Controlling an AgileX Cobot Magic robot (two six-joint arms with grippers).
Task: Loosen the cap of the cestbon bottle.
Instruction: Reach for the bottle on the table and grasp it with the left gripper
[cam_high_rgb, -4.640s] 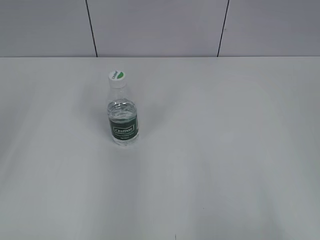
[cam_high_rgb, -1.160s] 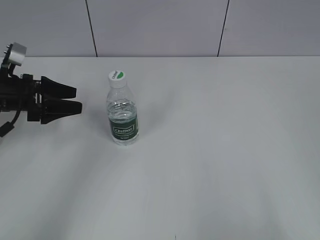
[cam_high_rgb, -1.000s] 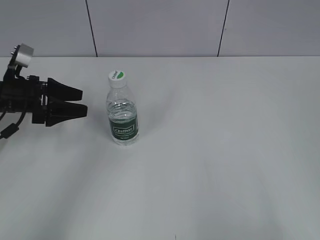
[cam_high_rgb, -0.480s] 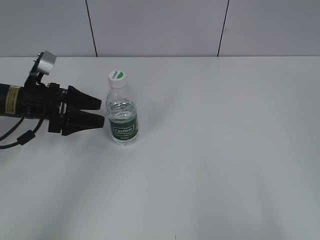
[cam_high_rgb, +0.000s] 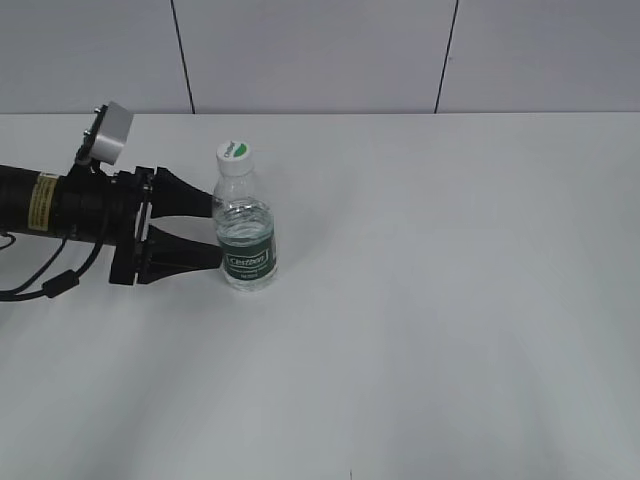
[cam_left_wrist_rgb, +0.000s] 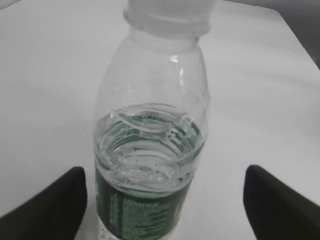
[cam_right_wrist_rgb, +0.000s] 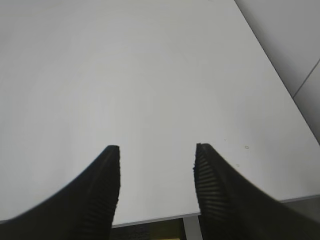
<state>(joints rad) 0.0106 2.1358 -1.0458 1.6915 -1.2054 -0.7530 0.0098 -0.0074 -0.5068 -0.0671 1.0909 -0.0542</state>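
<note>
The cestbon bottle (cam_high_rgb: 246, 245) stands upright on the white table, clear with a dark green label band and some water inside. Its white cap (cam_high_rgb: 235, 156) with a green half-circle mark sits on top. My left gripper (cam_high_rgb: 216, 229) reaches in from the left, open, its two black fingertips at the bottle's left side, one high, one low. In the left wrist view the bottle (cam_left_wrist_rgb: 150, 165) fills the middle and my open gripper's (cam_left_wrist_rgb: 165, 195) fingers sit apart on either side. My right gripper (cam_right_wrist_rgb: 157, 150) is open and empty over bare table, out of the exterior view.
The white table (cam_high_rgb: 450, 300) runs to a grey panelled wall at the back. In the right wrist view the table's edge (cam_right_wrist_rgb: 240, 207) lies just beneath the fingertips.
My left arm has moved right across the table toward the bottle and its fingers have begun to close. The bottle has not moved.
</note>
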